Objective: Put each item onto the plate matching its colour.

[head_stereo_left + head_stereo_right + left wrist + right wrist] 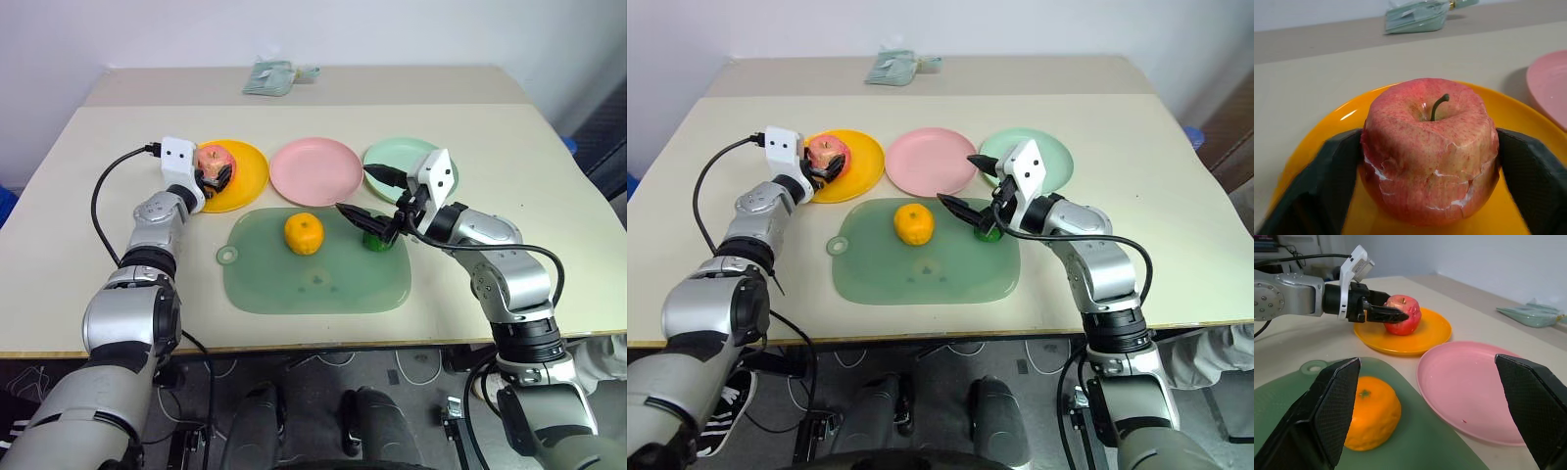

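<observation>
A pinkish-red apple [1430, 147] sits on the yellow plate [251, 168] at the back left. My left gripper [217, 174] is closing on the apple, with a black finger [1332, 186] at each side. The orange [304, 233] lies on the green mat [313, 284]. At the mat's right edge is the dark green vegetable [377, 241]. My right gripper [355, 189] hangs open just above and left of the vegetable, holding nothing. The pink plate [315, 171] stands bare in the middle, and the mint green plate [390, 155] is partly behind my right hand.
A pale green packet [269, 76] lies near the table's far edge. A black cable [101, 196] loops from my left wrist over the table's left side. Bare tabletop [509, 157] stretches to the right of the plates.
</observation>
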Robot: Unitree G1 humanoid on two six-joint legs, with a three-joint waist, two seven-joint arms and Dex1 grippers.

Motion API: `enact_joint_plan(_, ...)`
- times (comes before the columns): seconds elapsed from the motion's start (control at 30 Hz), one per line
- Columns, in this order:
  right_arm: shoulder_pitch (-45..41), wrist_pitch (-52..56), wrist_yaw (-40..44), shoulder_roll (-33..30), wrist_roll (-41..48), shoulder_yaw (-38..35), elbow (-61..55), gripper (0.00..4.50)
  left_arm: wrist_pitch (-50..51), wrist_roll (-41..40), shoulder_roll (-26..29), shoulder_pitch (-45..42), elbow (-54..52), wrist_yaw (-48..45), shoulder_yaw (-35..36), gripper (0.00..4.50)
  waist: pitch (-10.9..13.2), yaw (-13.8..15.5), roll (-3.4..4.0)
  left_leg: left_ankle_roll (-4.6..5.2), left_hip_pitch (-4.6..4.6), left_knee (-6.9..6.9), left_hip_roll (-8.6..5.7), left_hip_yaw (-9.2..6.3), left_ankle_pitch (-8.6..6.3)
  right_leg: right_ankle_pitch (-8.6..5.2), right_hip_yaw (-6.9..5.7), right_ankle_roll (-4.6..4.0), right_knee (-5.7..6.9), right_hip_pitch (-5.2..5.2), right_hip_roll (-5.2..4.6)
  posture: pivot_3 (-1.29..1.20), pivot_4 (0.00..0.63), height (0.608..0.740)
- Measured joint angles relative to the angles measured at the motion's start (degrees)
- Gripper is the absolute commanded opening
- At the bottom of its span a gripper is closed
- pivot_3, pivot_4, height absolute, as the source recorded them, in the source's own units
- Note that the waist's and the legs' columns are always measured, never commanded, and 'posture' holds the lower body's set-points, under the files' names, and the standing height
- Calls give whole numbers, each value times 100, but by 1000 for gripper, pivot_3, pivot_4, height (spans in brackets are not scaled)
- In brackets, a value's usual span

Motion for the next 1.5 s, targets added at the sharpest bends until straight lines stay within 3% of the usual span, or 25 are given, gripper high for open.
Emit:
enact_joint_plan(0.13, -5, -3, -63, -28, -25, 1, 10, 4500, -94, 70, -2, -9, 0, -49, 5, 3217, 0, 0, 0, 0, -1, 0, 0, 0, 0, 0, 0, 0, 0, 0, 0, 0, 150, 740)
enact_joint_plan(0.27, -159, -131, -648, -22, -345, -179, 547, 4500, -15, -216, -228, -357, -80, -636, 214, 3217, 4, 88, -6, -1, -5, 6, -2, 0, 1, 1, -2, 1, -1, 0, -1, 0, 150, 740)
enact_joint_plan(0.5, -282, -373, -1061, 4, -456, -482, 1008, 4500, 46, -229, -1082, -865, -181, -1199, 153, 3217, 4, 115, -6, -6, -4, 3, -4, 3, 4, 1, 0, 2, -4, 0, 2, 0, 150, 740)
enact_joint_plan(0.8, 79, -133, -900, 6, -180, -486, 260, 4500, 289, -76, -1994, -976, 135, -1139, 24, 3217, 4, 83, -6, 0, -4, 2, -2, 1, 0, 1, -1, 2, -4, -1, 3, 0, 150, 740)
enact_joint_plan(0.87, 128, -68, -902, -35, -176, -493, 198, 4500, 291, -28, -2003, -977, 137, -1078, -9, 3217, 4, 78, -6, 0, -4, 2, -2, 0, 0, 1, -1, 2, -3, -2, 4, 0, 150, 740)
enact_joint_plan(0.93, 177, -12, -907, -46, -173, -503, 121, 4500, 327, -24, -1999, -977, 139, -1005, 1, 4238, 4, 81, -6, 0, -4, 2, -2, -1, 0, 1, -1, 2, -4, -2, 4, 0, 150, 740)
enact_joint_plan(0.97, 188, 6, -909, -46, -171, -504, 99, 4500, 341, -24, -1998, -977, 142, -929, 3, 4465, 4, 84, -6, 0, -4, 2, -2, -1, 0, 1, -1, 2, -4, -1, 3, 0, 150, 740)
enact_joint_plan(1.23, 257, 23, -909, -45, -169, -505, 73, 4500, 87, 182, -1654, -977, 114, -902, -47, 4465, 4, 93, -6, 0, -4, 2, -2, -1, 0, 1, -1, 1, -4, -1, 3, 0, 150, 740)
enact_joint_plan(1.33, 253, 15, -891, -38, -169, -498, 74, 4500, 49, -22, -1477, -968, -98, -1604, 21, 4465, 4, 103, -6, 0, -5, 2, -2, 0, 0, 1, -1, 1, -4, -1, 3, 0, 150, 740)
enact_joint_plan(1.5, 219, 6, -757, -28, -160, -470, 99, 4500, 632, -805, -1102, -325, -1629, -3831, 48, 4465, 0, 77, 0, -18, 0, 0, -2, 1, 11, 1, 0, 1, -4, 3, 4, 0, 150, 740)
